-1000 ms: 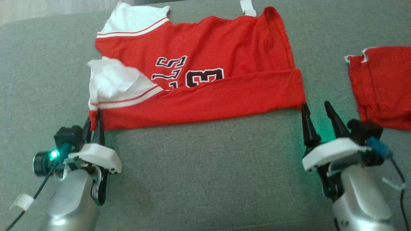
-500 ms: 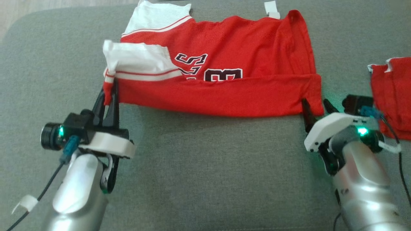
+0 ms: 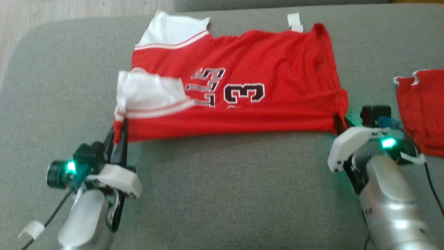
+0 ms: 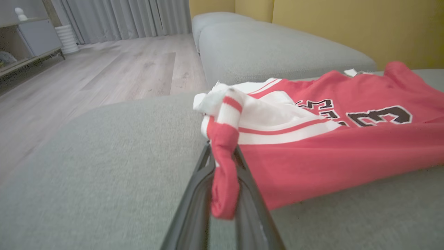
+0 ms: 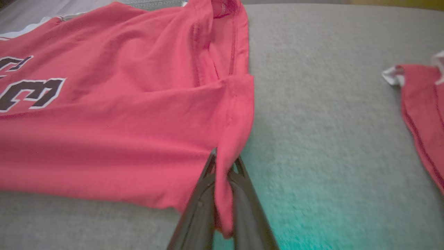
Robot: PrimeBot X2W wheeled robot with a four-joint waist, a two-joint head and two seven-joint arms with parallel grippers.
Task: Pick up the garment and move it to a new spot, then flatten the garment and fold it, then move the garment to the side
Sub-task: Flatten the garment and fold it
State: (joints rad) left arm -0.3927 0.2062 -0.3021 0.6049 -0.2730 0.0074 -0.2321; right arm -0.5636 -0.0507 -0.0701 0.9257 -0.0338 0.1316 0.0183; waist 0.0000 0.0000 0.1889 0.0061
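**Fold under way, both near corners gripped**

The red jersey lies spread on the grey sofa cushion, towards 12 o'clock in the head view. Its number faces up, and one white sleeve is flopped over the chest at 9 o'clock. It looks placed and roughly flattened, so I judge folding to be the step in hand. The fold itself and the final shift to the side are left to do.

The left end effector is closed on the jersey's near corner, at 7 o'clock of the cloth. Its wrist view shows a red-and-white bunch pinched between the fingers. The right end effector is closed on the other near corner, at 5 o'clock, with a flap of red hem hanging between its fingers. The near edge between the two grips seems slightly raised and fairly taut.

A second red garment lies apart at 3 o'clock, close to the right arm, and could snag.
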